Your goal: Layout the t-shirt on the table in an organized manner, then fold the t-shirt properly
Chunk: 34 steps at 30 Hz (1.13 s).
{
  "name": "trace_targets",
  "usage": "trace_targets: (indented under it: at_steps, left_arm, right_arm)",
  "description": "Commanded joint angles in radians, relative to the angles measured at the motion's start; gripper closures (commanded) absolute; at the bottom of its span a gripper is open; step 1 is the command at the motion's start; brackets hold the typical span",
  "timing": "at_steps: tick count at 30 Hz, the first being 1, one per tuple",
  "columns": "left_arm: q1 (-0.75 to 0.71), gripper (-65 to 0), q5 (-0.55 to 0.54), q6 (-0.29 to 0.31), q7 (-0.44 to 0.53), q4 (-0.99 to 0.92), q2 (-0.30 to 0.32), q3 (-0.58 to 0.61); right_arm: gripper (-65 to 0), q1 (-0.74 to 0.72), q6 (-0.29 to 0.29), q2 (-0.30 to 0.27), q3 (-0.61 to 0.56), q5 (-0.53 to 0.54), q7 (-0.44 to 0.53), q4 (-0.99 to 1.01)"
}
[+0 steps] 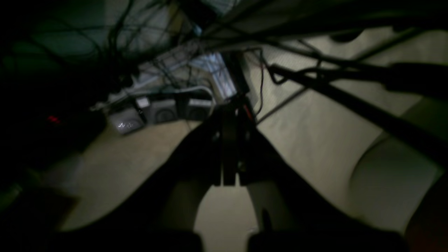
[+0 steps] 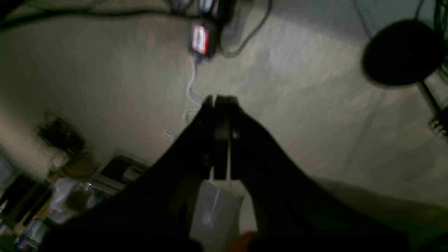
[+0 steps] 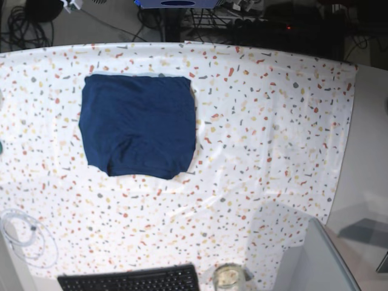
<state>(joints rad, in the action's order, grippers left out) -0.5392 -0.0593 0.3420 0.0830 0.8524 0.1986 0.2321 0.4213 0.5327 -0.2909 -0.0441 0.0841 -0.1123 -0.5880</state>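
Observation:
The dark navy t-shirt [image 3: 139,124] lies folded into a rough rectangle on the left half of the speckled white table [image 3: 273,121], with a few wrinkles near its lower edge. Neither arm shows in the base view. In the left wrist view my left gripper [image 1: 229,108] is shut with nothing between its fingers, and it hangs over a pale floor with cables. My right gripper [image 2: 218,101] is shut too and holds nothing; it points at a pale floor. The t-shirt does not show in either wrist view.
A black keyboard [image 3: 130,280] and a glass jar [image 3: 229,277] sit at the table's near edge. A coiled white cable [image 3: 24,233] lies at the near left. A grey box [image 3: 315,260] stands at the near right corner. Cables and power bricks [image 1: 157,112] lie on the floor.

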Motion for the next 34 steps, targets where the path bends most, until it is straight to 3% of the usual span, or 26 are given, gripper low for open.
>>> trace_targets:
  at_steps: [1,3,5,7,9,11,13,16,26,34]
  left_arm:
    - [0.023,0.0,0.008,0.001,0.025,-0.095,-0.011,0.000]
    - [0.127,0.0,0.003,0.001,0.110,-0.355,-0.047,-0.010]
    - [0.261,0.0,-0.004,-0.005,0.251,-0.663,-0.084,-0.013]
    - [0.354,0.0,-0.001,-0.050,0.400,-0.852,-0.110,-0.012]
    - [0.383,0.0,0.006,-0.090,0.490,-0.852,-0.113,-0.001]
    - [0.387,0.0,0.006,-0.097,0.467,-0.852,-0.107,0.000]
    - [0.387,0.0,0.008,-0.097,0.392,-0.796,-0.080,0.000]
    - [0.400,0.0,0.009,-0.097,0.327,-0.740,-0.064,0.002]
    - [0.373,0.0,0.008,-0.097,0.331,-0.752,-0.066,0.002]
    - [0.380,0.0,0.005,-0.097,0.331,-0.752,-0.052,-0.007]
  right_arm:
    - [0.0,-0.042,0.004,-0.017,-0.021,-0.027,0.035,0.095]
    - [-0.2,-0.147,0.000,-0.009,-0.081,-0.065,0.133,0.302]
    - [-0.5,-0.241,-0.044,0.011,-0.124,-0.076,0.251,0.466]
    - [-0.6,-0.276,-0.142,0.040,-0.127,-0.068,0.354,0.521]
    - [-0.6,-0.279,-0.279,0.065,-0.127,-0.068,0.426,0.518]
    - [-0.6,-0.275,-0.395,0.098,-0.132,-0.073,0.469,0.497]
    - [-0.6,-0.267,-0.460,0.118,-0.132,-0.073,0.492,0.489]
    - [-0.6,-0.261,-0.466,0.140,-0.127,-0.070,0.518,0.483]
    - [-0.5,-0.272,-0.468,0.226,-0.132,-0.073,0.523,0.481]
    - [-0.6,-0.298,-0.468,0.212,-0.133,-0.073,0.523,0.477]
